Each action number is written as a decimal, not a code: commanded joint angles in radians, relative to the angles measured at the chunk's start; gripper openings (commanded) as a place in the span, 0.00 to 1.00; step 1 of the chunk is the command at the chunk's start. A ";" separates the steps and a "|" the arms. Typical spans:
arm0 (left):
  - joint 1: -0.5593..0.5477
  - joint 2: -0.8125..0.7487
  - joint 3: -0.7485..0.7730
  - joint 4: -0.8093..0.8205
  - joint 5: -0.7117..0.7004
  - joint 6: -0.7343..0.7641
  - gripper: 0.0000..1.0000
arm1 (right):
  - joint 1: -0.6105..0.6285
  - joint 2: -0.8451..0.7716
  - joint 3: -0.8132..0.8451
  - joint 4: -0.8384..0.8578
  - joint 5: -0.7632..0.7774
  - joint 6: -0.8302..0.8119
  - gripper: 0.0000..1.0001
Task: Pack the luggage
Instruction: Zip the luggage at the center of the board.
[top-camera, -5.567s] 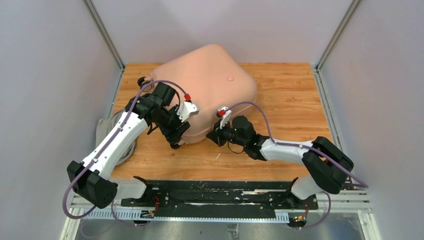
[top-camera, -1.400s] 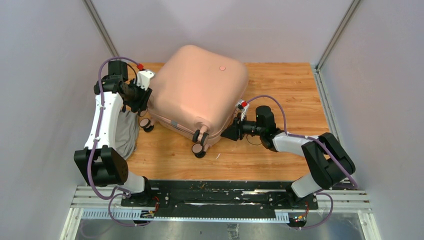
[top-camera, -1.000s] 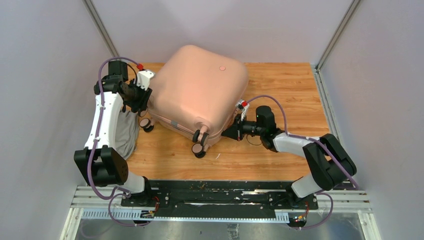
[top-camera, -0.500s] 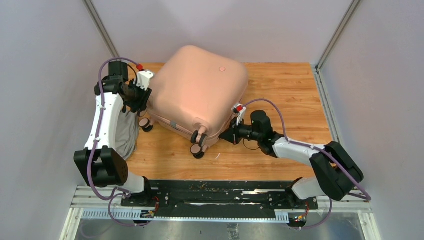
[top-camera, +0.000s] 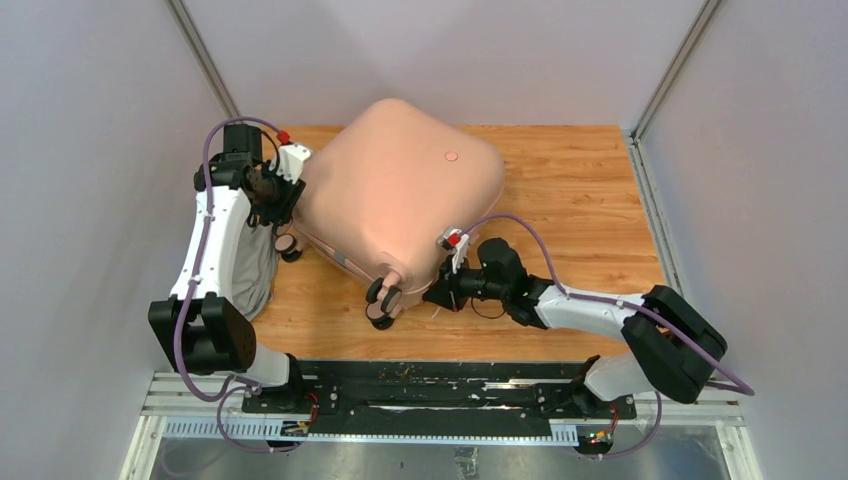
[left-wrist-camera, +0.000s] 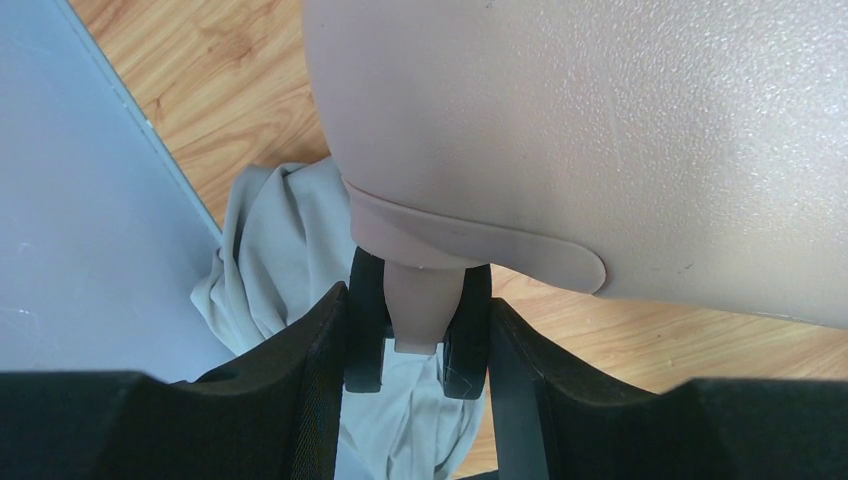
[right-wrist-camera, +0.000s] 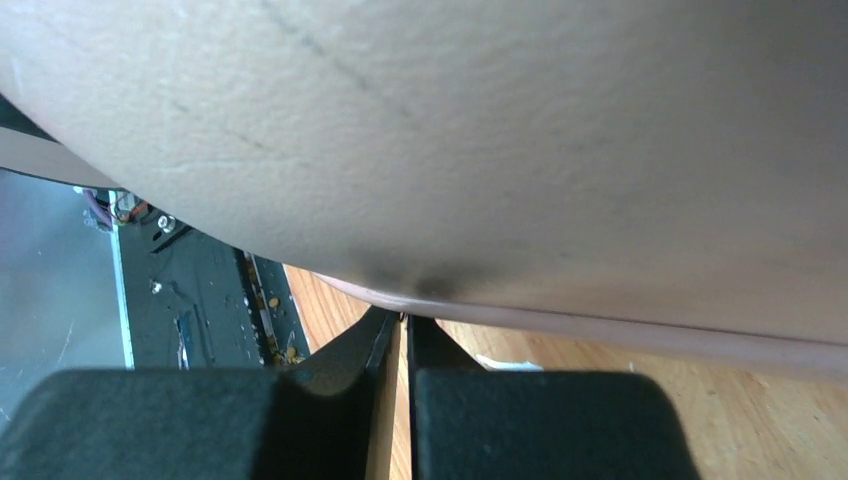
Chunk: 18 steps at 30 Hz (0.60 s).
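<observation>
Top external: luggage (top-camera: 395, 200) near back-left table (top-camera: 580, 200) edge; left tool (left-wrist-camera: 417, 305) clamps wheel (left-wrist-camera: 467, 335); right tool (right-wrist-camera: 402, 340) together.

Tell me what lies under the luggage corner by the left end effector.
Grey cloth lies below that luggage corner and its wheel. How far it runs beneath the shell is hidden.

— What's lying over on the left?
— A pale grey cloth (top-camera: 256, 272), crumpled against the left wall (top-camera: 90, 150) at the edge of the wooden counter (top-camera: 580, 190).
— And around the counter?
— Plain grey walls on three sides, a metal post (top-camera: 672, 65) in each back corner, and a black rail (top-camera: 440, 385) along the near edge.
</observation>
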 joint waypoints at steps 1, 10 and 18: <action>-0.059 -0.072 0.024 0.020 0.174 -0.087 0.00 | 0.057 -0.017 0.028 0.015 -0.058 0.037 0.18; -0.056 -0.088 0.052 0.020 0.147 -0.102 0.00 | -0.208 -0.248 -0.042 -0.248 0.133 0.262 0.54; -0.057 -0.155 -0.011 0.010 0.176 -0.087 0.00 | -0.348 -0.135 0.015 -0.262 0.134 0.288 0.51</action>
